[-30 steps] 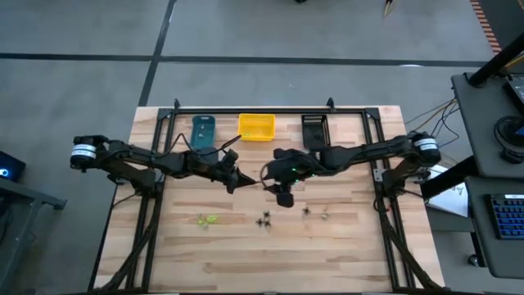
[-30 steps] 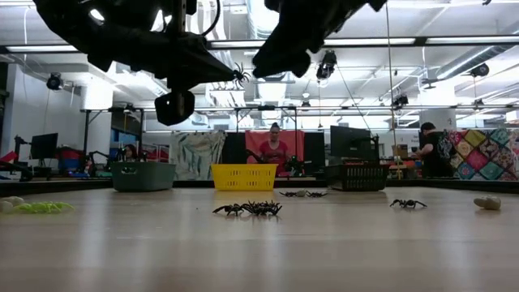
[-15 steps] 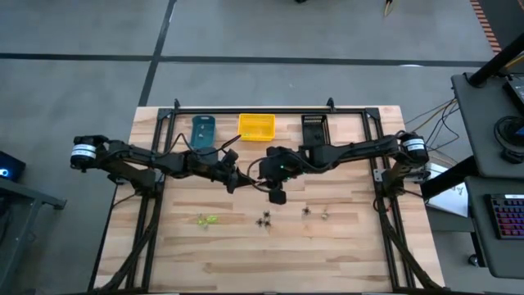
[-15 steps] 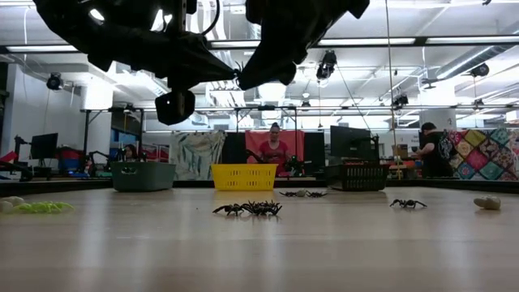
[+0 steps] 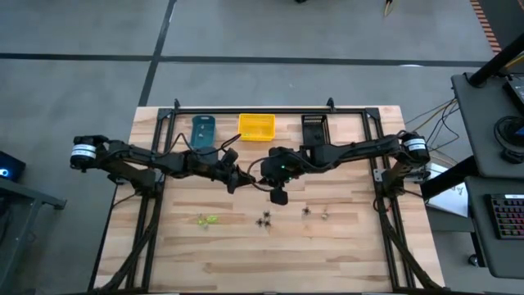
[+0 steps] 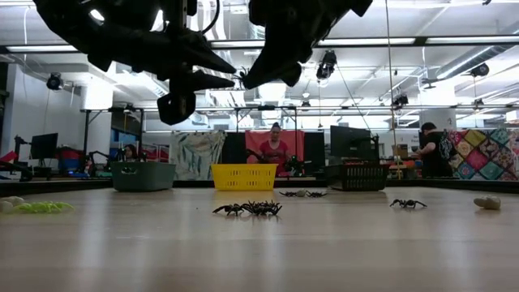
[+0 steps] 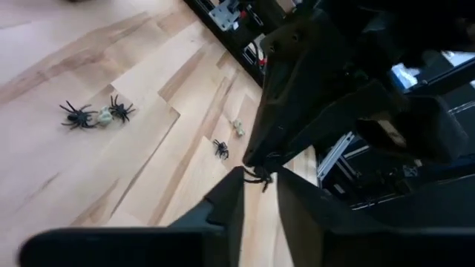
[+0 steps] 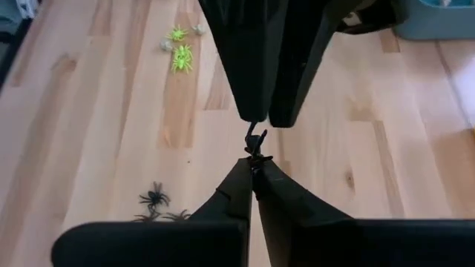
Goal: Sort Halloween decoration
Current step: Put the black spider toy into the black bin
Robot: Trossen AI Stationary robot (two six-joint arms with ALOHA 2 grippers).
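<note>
My right gripper has its fingers pressed together on a small black plastic spider, pinching it in the air above the middle of the light wooden table. My left gripper meets it tip to tip from the other side; its fingers stand slightly apart, with the same spider dangling just at their ends, and I cannot tell whether they touch it. In the low view the spider hangs between the two dark arms, high above the tabletop.

The other decorations lie on the table nearer the front edge. A cluster of black spiders sits below the grippers, with a pale one among them in the left wrist view. A single black spider lies to the right of that cluster, with a pale trinket just beside it. A yellow-green group lies well apart to the left.

Along the far edge I see a teal bin, a yellow slotted basket and a black crate in a row.
</note>
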